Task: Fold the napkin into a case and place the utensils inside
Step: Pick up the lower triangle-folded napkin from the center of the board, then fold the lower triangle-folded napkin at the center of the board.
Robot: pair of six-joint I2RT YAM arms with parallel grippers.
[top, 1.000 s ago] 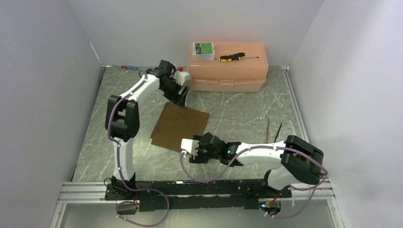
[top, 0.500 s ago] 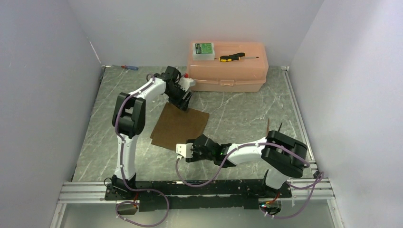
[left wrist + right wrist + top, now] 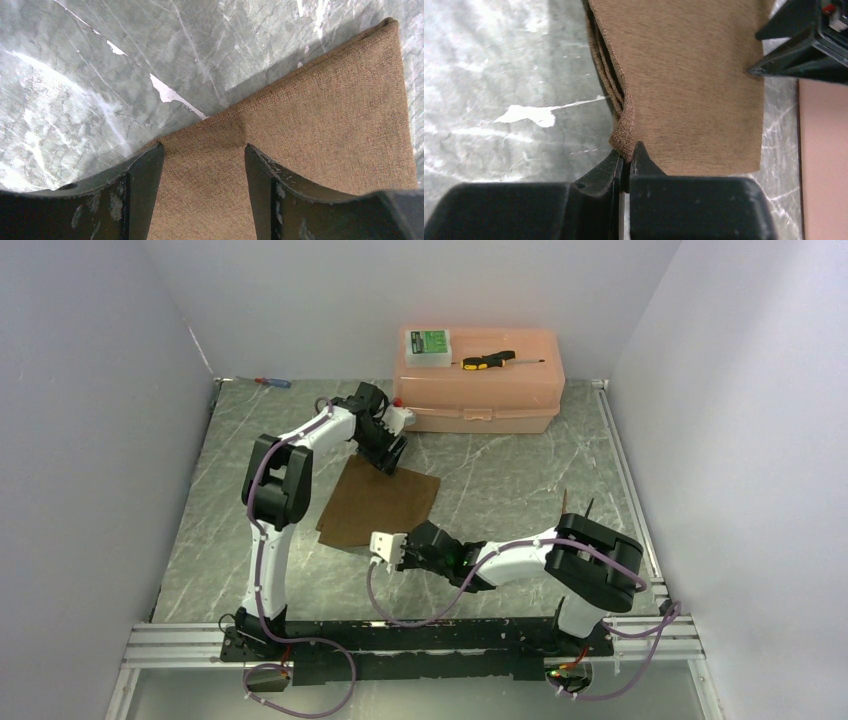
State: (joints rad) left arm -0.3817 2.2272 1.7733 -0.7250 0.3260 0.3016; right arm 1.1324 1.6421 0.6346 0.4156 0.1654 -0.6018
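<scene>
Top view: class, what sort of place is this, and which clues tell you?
Probably a robot test cell: plain white walls enclose a marbled tabletop, the left arm and right arm are bolted to a rail, and a pink plastic box stands behind.

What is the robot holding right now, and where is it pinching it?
The right pincer pinches the folded brown woven cloth at its near corner. The left pincer holds nothing.

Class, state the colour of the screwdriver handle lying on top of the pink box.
Yellow and black; the screwdriver shows best in the top external view.
</scene>
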